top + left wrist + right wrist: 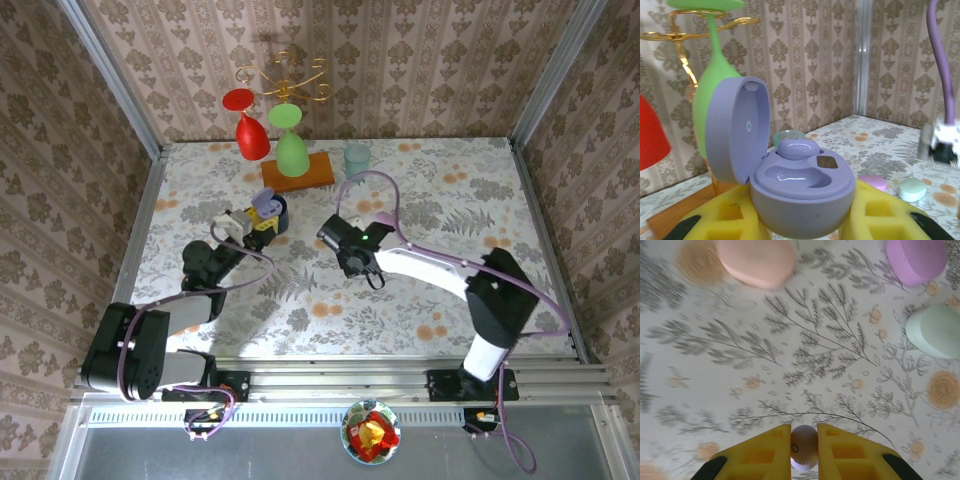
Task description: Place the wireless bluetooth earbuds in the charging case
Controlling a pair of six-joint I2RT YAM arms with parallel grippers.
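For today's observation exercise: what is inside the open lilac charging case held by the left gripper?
Inside the lilac charging case, one lilac earbud sits in the rear well; the front well is empty. A dark square patch lies beside it. The case's underside is covered by the left gripper's yellow fingers.

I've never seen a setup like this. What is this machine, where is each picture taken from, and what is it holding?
These are two robot arms bolted at the near edge of a flowery table, each ending in a two-finger tool with yellow pads. The overhead picture looks down from above and behind them; the other two come from cameras on the wrists.

The left tool is shut on an open lilac pebble-shaped charging case; one glossy lilac earbud already sits inside, beside an empty socket.

The right tool pinches a tiny pale pinkish earbud above the table.

On the table lie closed pastel cases: peach, purple and mint. At the back, red and green goblets hang upside down from a gold rack.
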